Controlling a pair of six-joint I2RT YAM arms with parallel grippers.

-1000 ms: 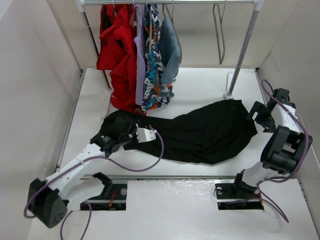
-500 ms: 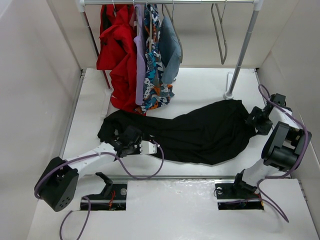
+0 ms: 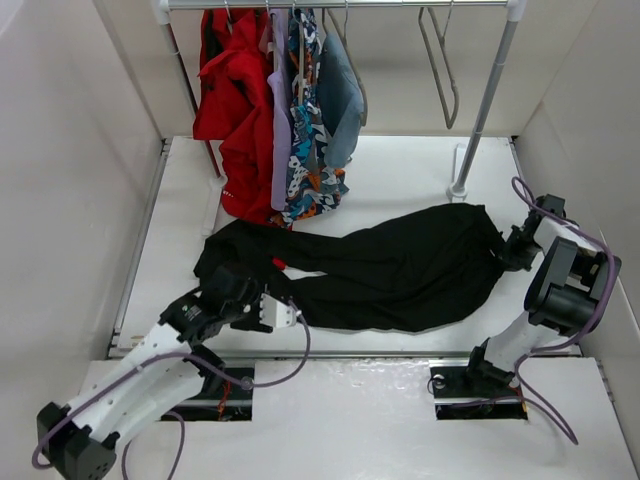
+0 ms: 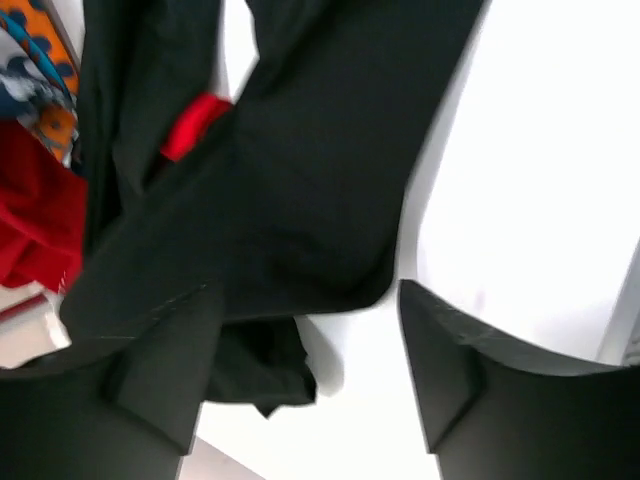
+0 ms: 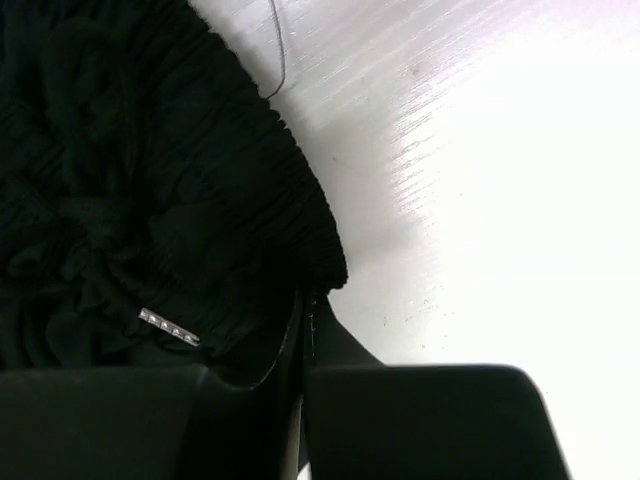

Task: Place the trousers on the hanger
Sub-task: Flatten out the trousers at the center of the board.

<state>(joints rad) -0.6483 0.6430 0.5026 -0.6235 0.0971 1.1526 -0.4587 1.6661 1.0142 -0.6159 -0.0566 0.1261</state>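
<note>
Hovering left gripper (image 4: 300, 400): was spread wide, with the leg end of the trousers (image 3: 400, 270) bunched just ahead of it, likely readying a grasp.
Trousers: lay stretched out between both grippers, part of the red hanging garment showing between the legs near the left one.
Right gripper (image 5: 305, 335): was pressed together, pinching the ribbed waistband, apparently to anchor it.
Hanger (image 3: 440, 70): hung on the rail (image 3: 340, 4), well beyond both grippers.
</note>
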